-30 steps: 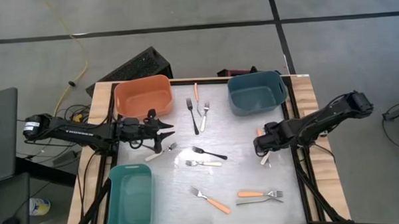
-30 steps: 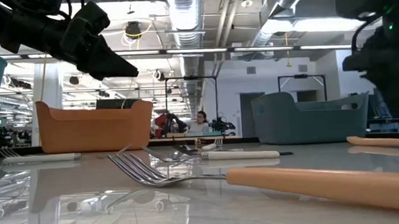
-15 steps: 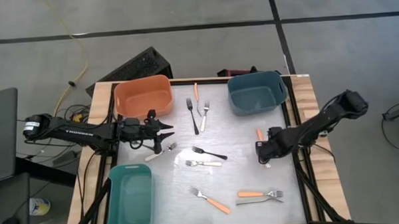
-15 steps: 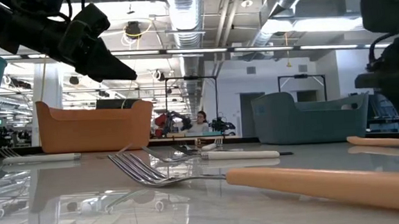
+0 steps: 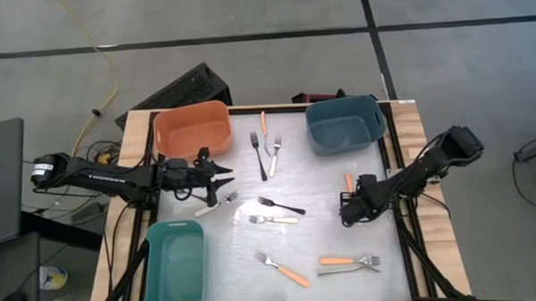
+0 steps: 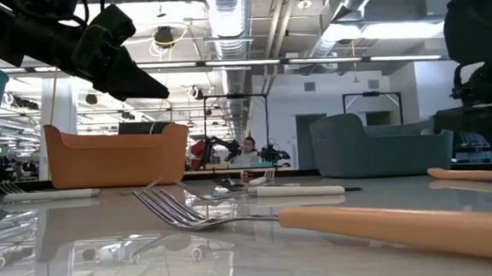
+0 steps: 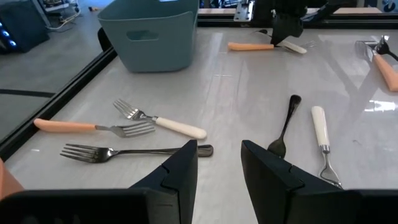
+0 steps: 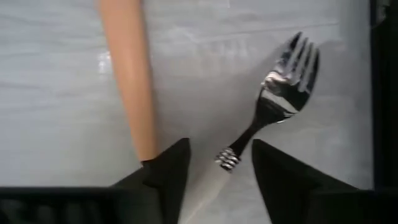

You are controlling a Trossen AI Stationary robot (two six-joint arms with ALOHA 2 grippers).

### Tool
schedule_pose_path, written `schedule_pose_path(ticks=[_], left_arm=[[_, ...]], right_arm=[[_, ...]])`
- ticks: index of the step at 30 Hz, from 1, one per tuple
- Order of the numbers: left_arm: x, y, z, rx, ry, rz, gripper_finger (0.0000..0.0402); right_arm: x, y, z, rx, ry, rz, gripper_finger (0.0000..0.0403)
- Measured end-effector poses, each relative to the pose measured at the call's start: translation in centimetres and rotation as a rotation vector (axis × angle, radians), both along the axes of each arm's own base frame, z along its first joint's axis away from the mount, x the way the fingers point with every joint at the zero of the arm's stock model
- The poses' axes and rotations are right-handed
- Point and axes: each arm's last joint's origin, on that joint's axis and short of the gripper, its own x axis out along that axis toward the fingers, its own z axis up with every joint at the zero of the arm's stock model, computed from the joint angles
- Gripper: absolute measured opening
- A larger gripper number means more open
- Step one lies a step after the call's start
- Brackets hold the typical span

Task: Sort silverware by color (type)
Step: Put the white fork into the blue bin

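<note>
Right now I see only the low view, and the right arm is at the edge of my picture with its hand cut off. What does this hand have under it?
Observer: The right hand is low over a white-handled fork. The fork's neck lies between its fingers, which stand apart.
Operator: Is another thing close to that fork?
Observer: Yes. An orange handle lies alongside it on the table, not touching it.
Operator: And does the left hand hold something?
Observer: No. The left hand is open and empty, with only bare table between its fingers.
</note>
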Motion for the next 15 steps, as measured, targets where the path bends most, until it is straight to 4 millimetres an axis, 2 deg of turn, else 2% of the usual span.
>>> schedule_pose_path(ticks=[4,6,12,15], left_arm=[[0.0,0.0,0.0,-0.004,0.000,-0.001,0.0111],[0.0,0.0,0.0,-0.005,-0.001,-0.001,0.0111],[0.0,0.0,0.0,-0.008,0.000,0.001,0.0111],[0.0,0.0,0.0,-0.008,0.000,0.001,0.0111]], right_arm=[[0.1,0.0,0.2,0.000,-0.033,-0.003,0.0091],[0.1,0.0,0.3,-0.012,-0.048,-0.004,0.0064],[-0.1,-0.6,0.6,-0.092,-0.068,-0.028,0.0064],[-0.1,-0.9,1.4,-0.136,-0.052,-0.034,0.0064]])
